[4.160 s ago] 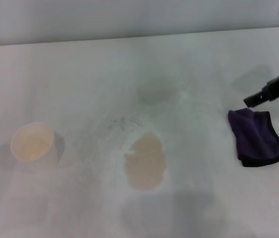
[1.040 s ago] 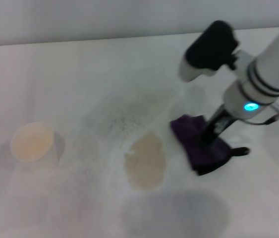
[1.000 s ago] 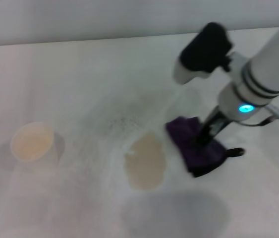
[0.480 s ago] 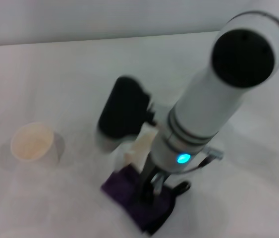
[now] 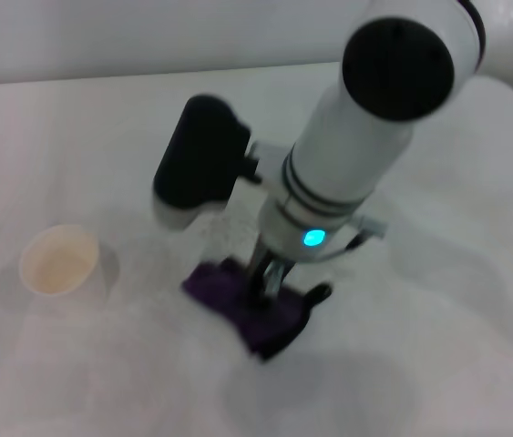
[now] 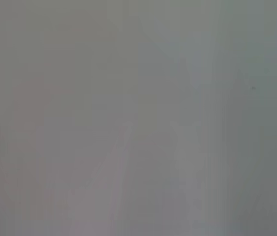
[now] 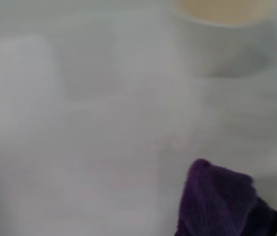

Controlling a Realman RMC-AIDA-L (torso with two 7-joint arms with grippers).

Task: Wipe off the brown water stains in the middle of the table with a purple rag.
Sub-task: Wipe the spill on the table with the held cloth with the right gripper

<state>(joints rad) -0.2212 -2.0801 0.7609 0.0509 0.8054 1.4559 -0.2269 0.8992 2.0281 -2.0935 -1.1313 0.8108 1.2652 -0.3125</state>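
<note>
My right gripper (image 5: 265, 280) points down at the middle of the table (image 5: 438, 346) and is shut on the purple rag (image 5: 245, 311), pressing it flat on the tabletop. The rag's black loop (image 5: 318, 293) sticks out to the right. The rag's edge also shows in the right wrist view (image 7: 222, 206). No brown water stain shows; the spot where it lay is under the rag and my arm. The left gripper is out of view, and the left wrist view shows only plain grey.
A white paper cup (image 5: 58, 261) stands at the left of the table, well apart from the rag; it also shows in the right wrist view (image 7: 227, 34). My right forearm (image 5: 365, 137) hangs over the table's middle. The table's far edge (image 5: 147, 77) runs along the back.
My right arm has dragged the rag leftward from beside the stain onto it, then a little away from the front edge. The stain, seen a second ago, no longer shows.
</note>
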